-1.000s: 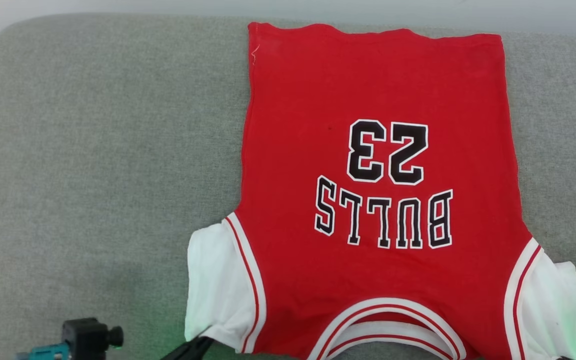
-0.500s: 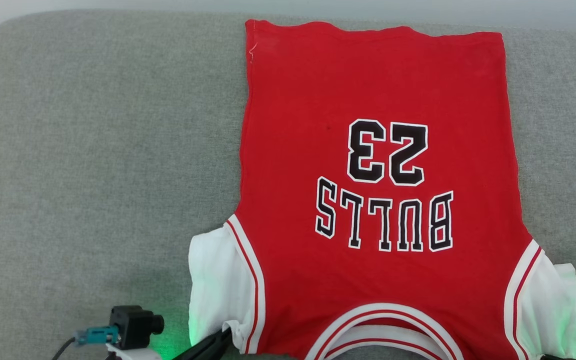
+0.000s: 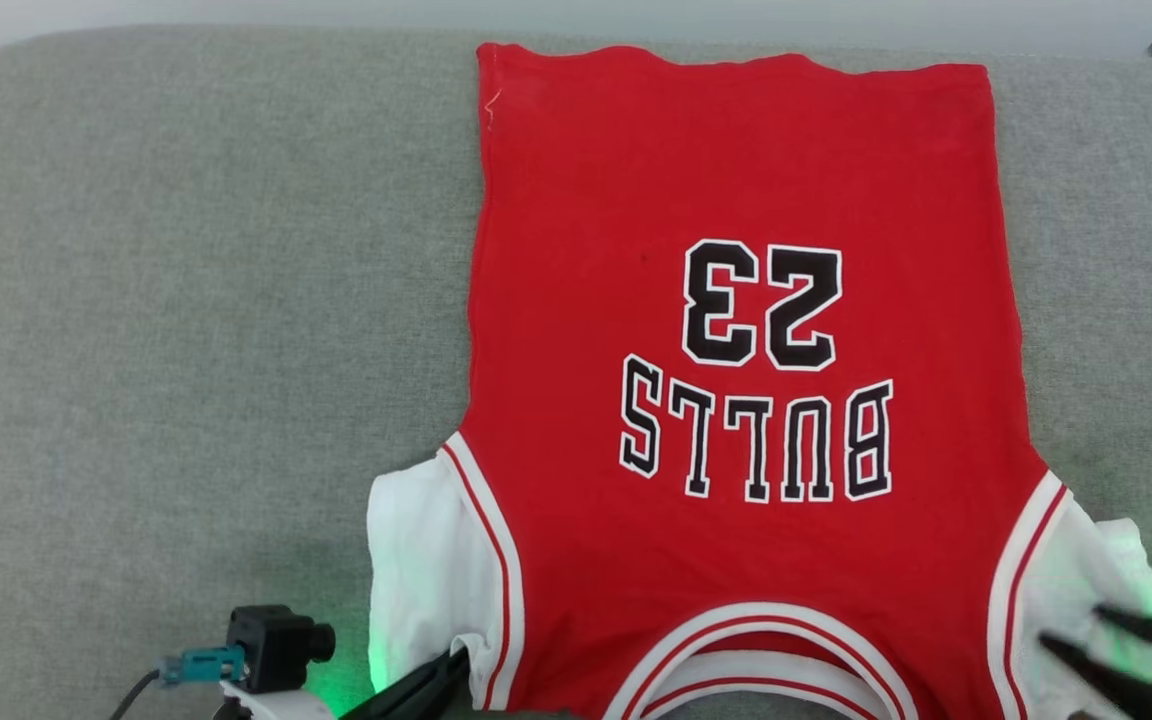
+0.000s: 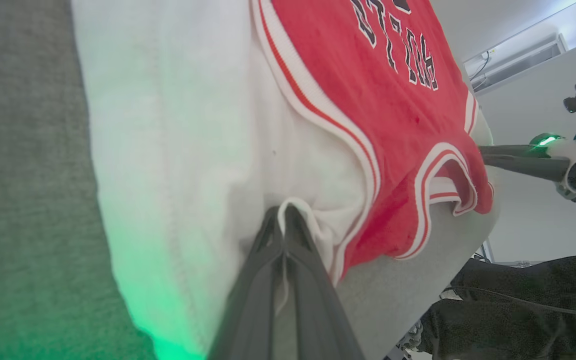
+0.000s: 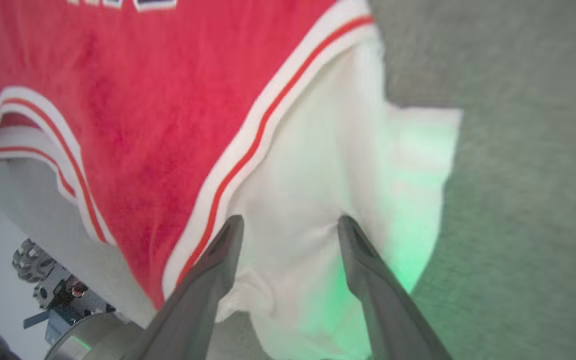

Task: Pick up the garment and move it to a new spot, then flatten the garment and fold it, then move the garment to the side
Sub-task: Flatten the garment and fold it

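The garment (image 3: 736, 300), a red jersey with black white-outlined lettering, lies spread flat on the grey cushion (image 3: 186, 300), collar toward me. My left gripper (image 3: 454, 662) is shut on the hem of its white left sleeve (image 3: 416, 570); the left wrist view shows a fold of white cloth (image 4: 298, 210) pinched between that gripper's (image 4: 284, 220) closed fingers. My right gripper (image 3: 1071, 628) is open over the white right sleeve (image 3: 1076, 570). In the right wrist view its fingertips (image 5: 235, 225) stand wide apart at the gripper (image 5: 290, 222), resting on the sleeve (image 5: 318, 165) without pinching it.
The cushion's near edge (image 4: 418, 280) runs just below the collar (image 3: 766, 640). Bare grey fabric stretches to the jersey's left, with a narrower strip (image 3: 1106, 250) on its right. The left wrist camera (image 3: 276, 645) pokes up at the lower left.
My right gripper has opened, let go of the right sleeve and come into the head view at the lower right. The left gripper keeps its hold. The head camera shifted slightly.
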You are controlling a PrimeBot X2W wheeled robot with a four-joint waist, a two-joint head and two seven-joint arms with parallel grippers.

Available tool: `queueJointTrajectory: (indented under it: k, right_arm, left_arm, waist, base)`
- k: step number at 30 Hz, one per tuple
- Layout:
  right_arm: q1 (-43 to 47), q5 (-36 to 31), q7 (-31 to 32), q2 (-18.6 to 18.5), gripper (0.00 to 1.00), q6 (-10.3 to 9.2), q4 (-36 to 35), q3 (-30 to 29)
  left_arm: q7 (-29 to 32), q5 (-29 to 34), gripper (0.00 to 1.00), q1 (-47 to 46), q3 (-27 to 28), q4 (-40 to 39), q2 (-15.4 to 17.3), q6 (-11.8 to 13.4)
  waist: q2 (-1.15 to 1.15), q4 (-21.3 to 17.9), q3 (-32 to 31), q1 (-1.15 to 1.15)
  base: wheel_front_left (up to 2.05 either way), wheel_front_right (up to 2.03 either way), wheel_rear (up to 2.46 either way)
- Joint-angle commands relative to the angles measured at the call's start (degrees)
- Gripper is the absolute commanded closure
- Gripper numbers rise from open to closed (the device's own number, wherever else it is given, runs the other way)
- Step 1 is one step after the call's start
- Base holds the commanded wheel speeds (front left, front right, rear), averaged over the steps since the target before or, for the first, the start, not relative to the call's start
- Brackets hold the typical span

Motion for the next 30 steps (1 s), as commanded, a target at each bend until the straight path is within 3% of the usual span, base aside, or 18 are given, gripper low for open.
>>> queueJointTrajectory:
  k: [1, 7, 13, 16, 20, 22, 30]
  right_arm:
    - [1.1, 1.5, 0.4, -1.0, 0.0, -0.08, -2.0, -2.2]
    - [1.9, 7.0, 4.5, -5.1, 0.0, -0.08, -12.9, -12.6]
    - [-7.0, 10.5, 8.6, -5.9, 0.0, -0.08, -11.5, -19.4]
    - [-17.6, 7.4, 10.2, -4.7, 0.0, -0.08, -5.4, -18.5]
    - [-34.2, -0.6, 12.5, -0.3, 0.0, -0.08, 6.2, -13.6]
    - [-49.2, -9.7, 13.9, 4.8, 0.0, -0.08, 20.9, -10.0]
    - [-66.2, -21.3, 17.4, 8.4, 0.0, -0.08, 42.5, -7.2]
  left_arm:
    - [0.0, 0.3, 1.0, 0.2, -0.2, -0.2, -0.4, 0.1]
    - [0.5, 1.5, 1.0, -0.9, -0.8, -2.0, -0.6, 0.1]
    - [1.2, 2.9, 1.0, -3.1, -1.1, -3.1, -1.9, 0.0]
    - [2.0, 4.0, 1.0, -5.1, -1.5, -3.4, -3.0, -0.3]
    - [2.6, 5.5, 1.0, -7.5, -1.8, -3.4, -4.7, -0.8]
    - [3.0, 6.5, 1.0, -9.5, -2.6, -2.8, -6.6, -1.4]
    - [3.0, 7.7, 1.0, -12.3, -3.3, -1.4, -8.7, -2.4]
  waist:
    - [0.0, 0.0, -0.3, 0.0]
    - [0.0, 1.3, -0.4, 0.0]
    - [0.0, 3.6, 1.2, 0.0]
    - [0.0, 5.4, 3.2, 0.0]
    - [0.0, 7.8, 5.9, 0.0]
    - [0.0, 10.2, 8.5, 0.0]
    - [0.0, 14.3, 13.4, 0.0]
  base:
    - [0.0, 0.0, 0.0]
    - [0.0, 0.0, 0.0]
    - [0.0, 0.0, 0.0]
    - [0.0, 0.0, 0.0]
    - [0.0, 0.0, 0.0]
    - [0.0, 0.0, 0.0]
    - [0.0, 0.0, 0.0]
